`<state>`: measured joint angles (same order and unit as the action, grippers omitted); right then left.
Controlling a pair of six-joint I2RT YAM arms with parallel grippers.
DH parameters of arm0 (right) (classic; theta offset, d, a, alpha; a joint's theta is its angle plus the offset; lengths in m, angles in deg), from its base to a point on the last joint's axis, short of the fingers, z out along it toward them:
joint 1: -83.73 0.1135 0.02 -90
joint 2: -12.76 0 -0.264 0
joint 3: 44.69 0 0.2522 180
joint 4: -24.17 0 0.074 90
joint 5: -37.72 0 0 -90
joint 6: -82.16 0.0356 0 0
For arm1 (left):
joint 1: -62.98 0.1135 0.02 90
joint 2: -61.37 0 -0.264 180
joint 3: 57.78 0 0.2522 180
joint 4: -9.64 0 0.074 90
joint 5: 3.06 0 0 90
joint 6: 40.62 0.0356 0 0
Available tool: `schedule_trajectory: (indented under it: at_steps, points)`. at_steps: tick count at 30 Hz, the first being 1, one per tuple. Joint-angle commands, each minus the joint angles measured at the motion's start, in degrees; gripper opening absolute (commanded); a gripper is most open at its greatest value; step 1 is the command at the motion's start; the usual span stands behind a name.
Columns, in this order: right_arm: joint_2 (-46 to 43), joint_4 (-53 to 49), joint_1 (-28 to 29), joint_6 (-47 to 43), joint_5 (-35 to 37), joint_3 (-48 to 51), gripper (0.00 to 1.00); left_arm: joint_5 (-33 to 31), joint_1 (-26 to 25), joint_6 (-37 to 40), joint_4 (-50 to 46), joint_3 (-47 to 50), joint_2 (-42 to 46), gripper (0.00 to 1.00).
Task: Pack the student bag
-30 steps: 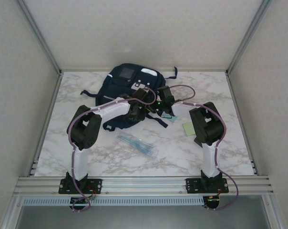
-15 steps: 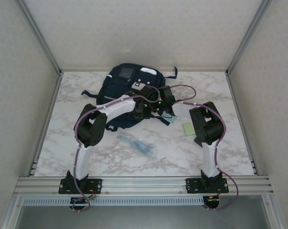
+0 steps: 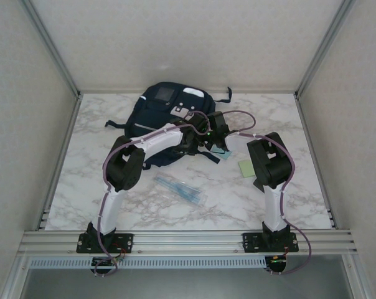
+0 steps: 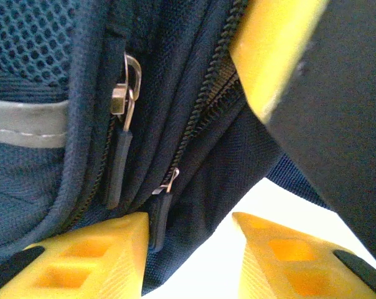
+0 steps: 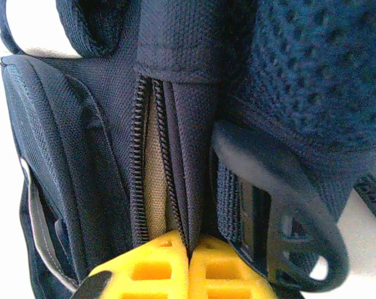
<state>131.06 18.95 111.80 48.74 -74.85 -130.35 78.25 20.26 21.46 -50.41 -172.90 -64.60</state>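
One student bag (image 3: 154,113), one green pad (image 3: 246,168), one clear packet (image 3: 180,189) — two arms (image 3: 121,169) (image 3: 272,165).

A robot lab: a marble table (image 3: 144,215) boxed in by plain white walls (image 3: 26,124) and metal rails (image 3: 188,238).

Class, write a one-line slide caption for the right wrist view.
Right gripper pinches navy student bag fabric beside a partly open zipper.
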Motion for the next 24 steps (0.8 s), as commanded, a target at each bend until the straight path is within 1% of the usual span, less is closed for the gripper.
schedule_trajectory:
  at_steps: [1,4,7,9,16,24]
  points:
    - [1.1,-1.2,2.1,-0.8,-0.3,-0.3,0.00,-5.8,0.1,2.2,1.2,1.6,5.3,0.41]
    - [1.1,-1.4,2.1,-1.0,-0.3,-0.5,0.00,-6.3,0.2,3.1,2.2,4.3,9.3,0.40]
    - [1.2,-1.3,2.1,-1.0,-0.5,-0.8,0.00,-8.3,0.2,4.6,3.6,6.2,10.3,0.36]
    - [1.4,-1.2,2.1,-0.9,-0.8,-1.0,0.00,-8.6,0.2,5.4,3.1,5.6,9.0,0.32]
    - [1.1,-1.3,2.1,-0.9,-0.5,-0.7,0.00,-4.9,-0.1,5.6,4.4,5.4,5.4,0.25]
    - [1.2,-1.1,2.1,-0.7,-0.6,-0.8,0.00,-4.1,-0.4,5.6,4.3,6.8,2.0,0.24]
